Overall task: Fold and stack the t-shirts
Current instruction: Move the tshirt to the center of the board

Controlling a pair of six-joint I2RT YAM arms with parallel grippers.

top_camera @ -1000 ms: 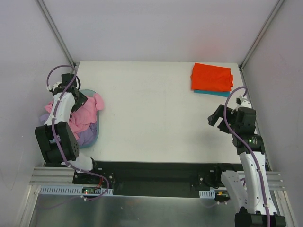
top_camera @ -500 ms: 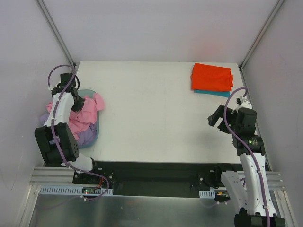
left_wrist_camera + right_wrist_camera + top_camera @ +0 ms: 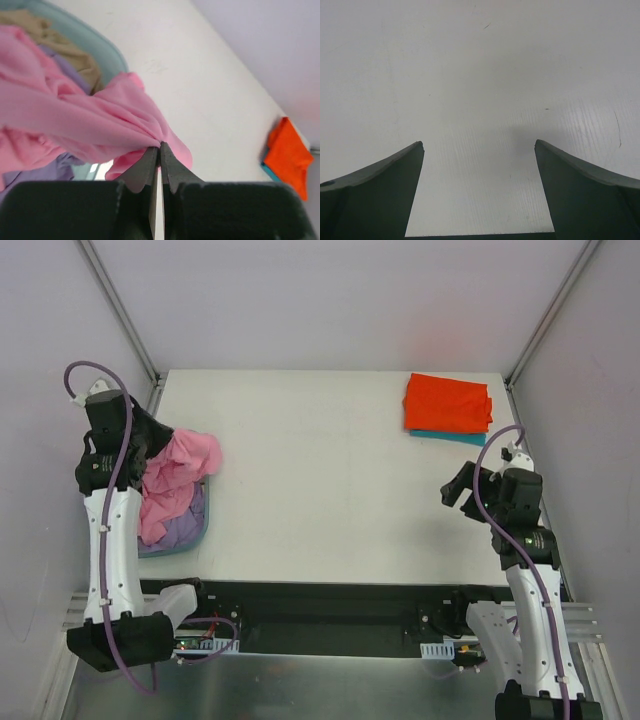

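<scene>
Nearest to us, the right claw (image 3: 479,143) is standing wide apart, gripping nothing and touching nothing, hanging over the white tabletop (image 3: 320,490) on its right side. On the left, the left claw (image 3: 159,146) is pressing fully together on a pinch of the bright pink t-shirt (image 3: 75,112). Its fingers (image 3: 145,167) are meeting with only thin cloth between them. The pink cloth is stretching taut from that pinch, and the rest is trailing down into the round light-blue basket (image 3: 107,50) at the tabletop's left edge, one part hanging past the basket's rim. Under the pink we are seeing the pale lavender t-shirt (image 3: 182,525) lying in the basket, and in the wrist view a bit of tan cloth (image 3: 57,37) in there too. Far back at the right corner, the orange-red t-shirt (image 3: 447,402) is lying folded on top of the teal t-shirt (image 3: 440,436), a teal strip showing along the near edge. That stack is sitting well apart from both claws.
</scene>
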